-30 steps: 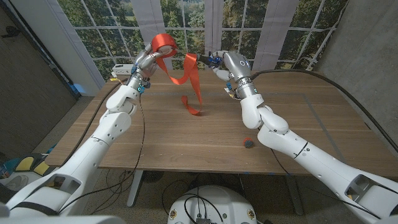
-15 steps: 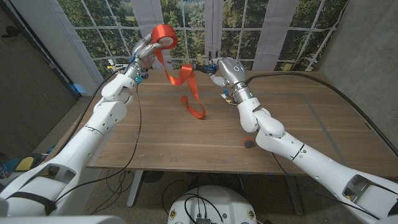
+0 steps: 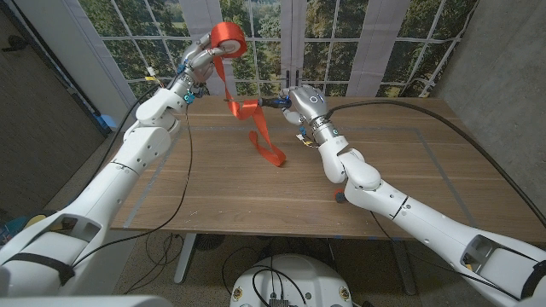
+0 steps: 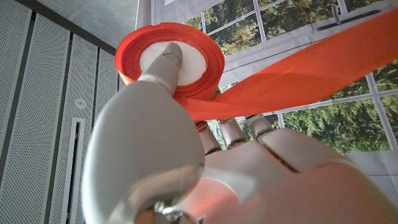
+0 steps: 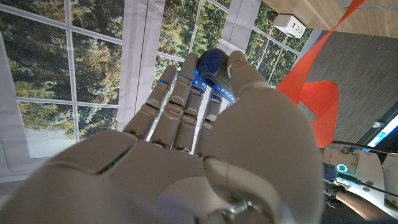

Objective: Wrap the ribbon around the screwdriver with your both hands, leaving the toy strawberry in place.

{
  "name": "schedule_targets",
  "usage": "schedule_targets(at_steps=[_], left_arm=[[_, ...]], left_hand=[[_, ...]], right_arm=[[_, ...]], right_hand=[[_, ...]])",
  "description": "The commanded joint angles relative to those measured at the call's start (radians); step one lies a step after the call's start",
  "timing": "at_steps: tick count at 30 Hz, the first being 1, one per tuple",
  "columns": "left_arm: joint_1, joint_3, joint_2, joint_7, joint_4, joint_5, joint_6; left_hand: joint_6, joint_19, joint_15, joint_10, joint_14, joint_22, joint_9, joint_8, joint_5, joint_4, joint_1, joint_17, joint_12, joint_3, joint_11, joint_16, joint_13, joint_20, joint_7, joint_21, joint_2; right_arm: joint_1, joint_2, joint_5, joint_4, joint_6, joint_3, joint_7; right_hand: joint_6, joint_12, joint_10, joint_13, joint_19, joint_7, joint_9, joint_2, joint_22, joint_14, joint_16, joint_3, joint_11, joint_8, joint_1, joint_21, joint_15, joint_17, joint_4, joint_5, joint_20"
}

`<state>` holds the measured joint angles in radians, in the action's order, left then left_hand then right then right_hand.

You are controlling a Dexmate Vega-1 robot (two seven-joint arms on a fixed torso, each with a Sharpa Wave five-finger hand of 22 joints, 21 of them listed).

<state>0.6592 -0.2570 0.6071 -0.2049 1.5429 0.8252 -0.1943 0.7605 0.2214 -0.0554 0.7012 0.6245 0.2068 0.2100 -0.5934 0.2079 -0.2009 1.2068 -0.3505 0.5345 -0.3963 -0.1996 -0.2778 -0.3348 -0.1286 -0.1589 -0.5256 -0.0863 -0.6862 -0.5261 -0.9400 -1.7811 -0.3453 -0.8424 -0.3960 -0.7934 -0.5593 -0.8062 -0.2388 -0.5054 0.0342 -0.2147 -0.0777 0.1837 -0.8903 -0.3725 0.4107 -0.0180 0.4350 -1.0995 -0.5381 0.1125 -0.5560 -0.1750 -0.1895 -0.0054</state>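
My left hand (image 3: 198,61) is raised at the back left and grips the orange ribbon roll (image 3: 226,38); the roll (image 4: 171,62) sits at the fingertips of that hand (image 4: 186,162). The ribbon (image 3: 249,109) runs down to the screwdriver (image 3: 275,101), loops around its shaft, and its tail trails onto the table (image 3: 426,162). My right hand (image 3: 303,101) holds the screwdriver by its blue handle (image 5: 214,68), with its fingers (image 5: 186,106) curled around it. The small toy strawberry (image 3: 340,199) lies near the table's front edge, partly hidden behind my right forearm.
A large window and grey wall stand behind the table. A white socket box (image 5: 291,25) sits on the table near the back left corner. A cable (image 3: 444,107) runs along my right arm across the right side of the table.
My left hand has lifted the roll higher. My right hand has lowered the screwdriver, with the ribbon about as slack as before between roll and shaft. The strawberry has stayed put.
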Motion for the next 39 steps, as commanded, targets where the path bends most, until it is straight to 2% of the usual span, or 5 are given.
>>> schedule_targets(at_steps=[1,9,17,21,39], left_arm=[[-0.033,-0.007,0.011,0.008,0.030,-0.008,0.034],[-0.053,-0.013,0.016,0.012,0.057,-0.019,0.046],[-0.079,-0.026,0.009,0.010,0.071,-0.029,0.053],[-0.102,-0.041,0.005,-0.011,0.065,-0.038,0.054],[-0.211,-0.116,-0.069,-0.088,0.011,-0.057,0.059]], left_hand=[[0.124,-0.006,-0.122,0.191,0.007,0.003,0.015,-0.079,0.007,0.037,-0.029,-0.005,0.182,-0.037,0.029,0.000,-0.180,0.000,0.112,-0.005,-0.045],[0.122,-0.007,-0.122,0.188,0.007,0.003,0.015,-0.079,0.008,0.037,-0.028,-0.006,0.181,-0.037,0.028,0.000,-0.182,0.000,0.111,-0.007,-0.046],[0.123,-0.006,-0.123,0.191,0.007,0.003,0.014,-0.080,0.008,0.037,-0.028,-0.008,0.180,-0.036,0.029,0.000,-0.182,0.001,0.111,-0.010,-0.046],[0.122,-0.006,-0.123,0.191,0.008,0.003,0.013,-0.080,0.008,0.037,-0.028,-0.008,0.180,-0.036,0.029,0.000,-0.183,0.001,0.111,-0.011,-0.045],[0.123,-0.006,-0.124,0.191,0.009,0.002,0.012,-0.081,0.008,0.037,-0.029,-0.009,0.177,-0.035,0.026,0.001,-0.182,0.001,0.109,-0.015,-0.045]], right_arm=[[0.030,0.042,-0.044,0.056,-0.052,-0.045,0.045],[0.045,0.065,-0.055,0.087,-0.108,-0.062,0.057],[0.072,0.085,-0.095,0.089,-0.193,-0.099,0.150],[0.074,0.088,-0.088,0.095,-0.194,-0.102,0.131],[0.110,0.113,-0.147,0.107,-0.236,-0.162,0.196]], right_hand=[[-0.249,-0.008,-0.154,-0.063,-0.002,0.012,-0.006,-0.018,0.003,-0.010,0.004,0.023,0.048,0.007,-0.023,-0.004,0.099,0.000,0.013,-0.006,0.001],[-0.250,-0.009,-0.156,-0.064,-0.003,0.011,-0.005,-0.018,0.003,-0.012,0.004,0.023,0.048,0.006,-0.023,-0.005,0.098,-0.002,0.014,-0.006,0.001],[-0.253,-0.010,-0.158,-0.065,-0.002,0.007,-0.004,-0.016,0.003,-0.012,0.009,0.024,0.049,0.006,-0.022,-0.006,0.095,-0.001,0.014,-0.006,0.002],[-0.254,-0.009,-0.159,-0.063,-0.002,0.007,-0.004,-0.015,0.002,-0.015,0.010,0.026,0.049,0.006,-0.022,-0.006,0.093,0.001,0.014,-0.006,0.003],[-0.260,-0.010,-0.169,-0.060,-0.003,0.006,-0.002,-0.006,0.002,-0.024,0.019,0.032,0.049,0.005,-0.023,-0.008,0.093,0.008,0.011,-0.007,0.007]])
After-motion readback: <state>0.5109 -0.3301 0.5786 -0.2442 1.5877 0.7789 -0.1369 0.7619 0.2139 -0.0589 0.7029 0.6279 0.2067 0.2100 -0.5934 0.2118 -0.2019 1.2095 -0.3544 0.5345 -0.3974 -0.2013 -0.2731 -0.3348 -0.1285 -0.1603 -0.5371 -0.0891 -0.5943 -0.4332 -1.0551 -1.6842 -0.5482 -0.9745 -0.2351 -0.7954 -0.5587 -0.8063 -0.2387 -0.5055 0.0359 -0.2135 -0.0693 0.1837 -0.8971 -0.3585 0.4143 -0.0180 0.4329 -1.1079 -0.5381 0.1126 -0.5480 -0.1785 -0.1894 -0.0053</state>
